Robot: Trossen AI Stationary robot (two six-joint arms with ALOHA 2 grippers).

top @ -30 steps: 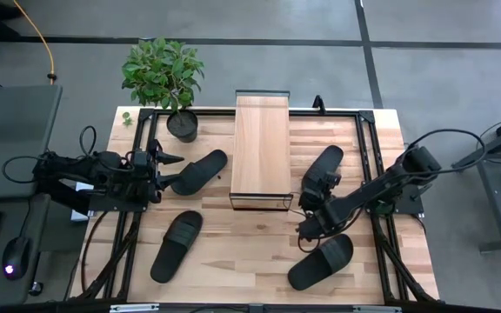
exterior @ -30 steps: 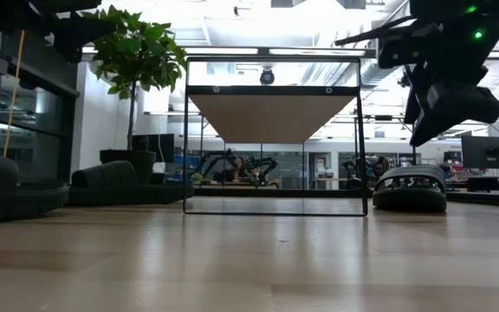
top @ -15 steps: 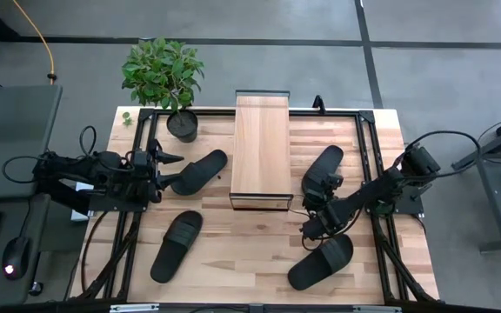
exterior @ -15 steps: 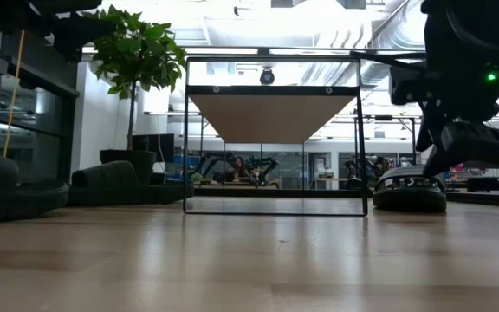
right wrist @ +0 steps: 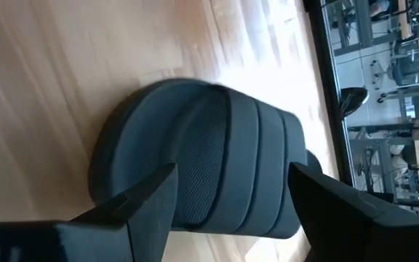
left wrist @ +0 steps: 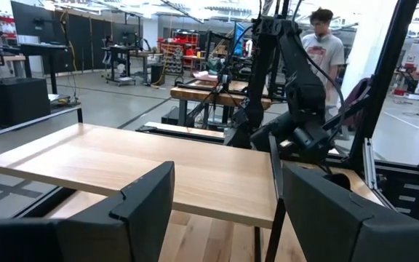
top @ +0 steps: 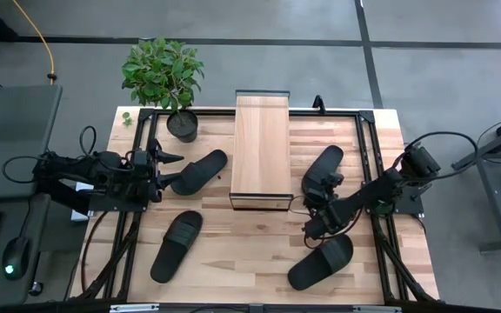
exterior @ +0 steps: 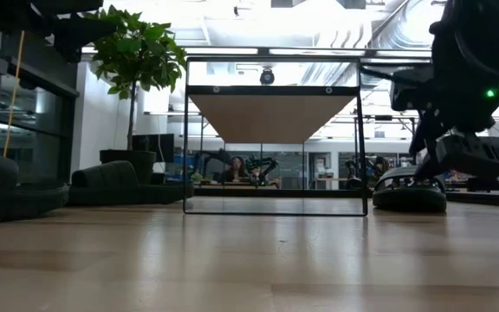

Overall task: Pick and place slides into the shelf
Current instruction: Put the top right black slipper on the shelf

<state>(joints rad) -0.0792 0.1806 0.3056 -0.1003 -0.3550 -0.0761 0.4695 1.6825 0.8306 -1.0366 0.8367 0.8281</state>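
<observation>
The shelf (top: 261,143) stands mid-table, its plank top raised on a dark frame (exterior: 273,113). Four black slides lie flat on the tabletop: far left (top: 200,170), near left (top: 177,245), far right (top: 323,165), near right (top: 321,261). My right gripper (top: 313,229) hangs open just above the near end of the far-right slide. Its wrist view shows that slide's rounded end and ribbed strap (right wrist: 231,156) ahead between the fingers, apart from them. My left gripper (top: 170,169) waits open and level beside the far-left slide, with nothing between its fingers (left wrist: 228,218).
A potted plant (top: 168,83) stands at the table's far left corner. Dark frame rails (top: 368,156) run along the table's sides. Bare wood lies between the two near slides (top: 250,252). A person (left wrist: 324,36) stands in the room beyond the table.
My right gripper has come down toward the far-right slide, staying open; in the low view it has sunk from the top of the picture to just above the tabletop. The slides and the shelf have not moved.
</observation>
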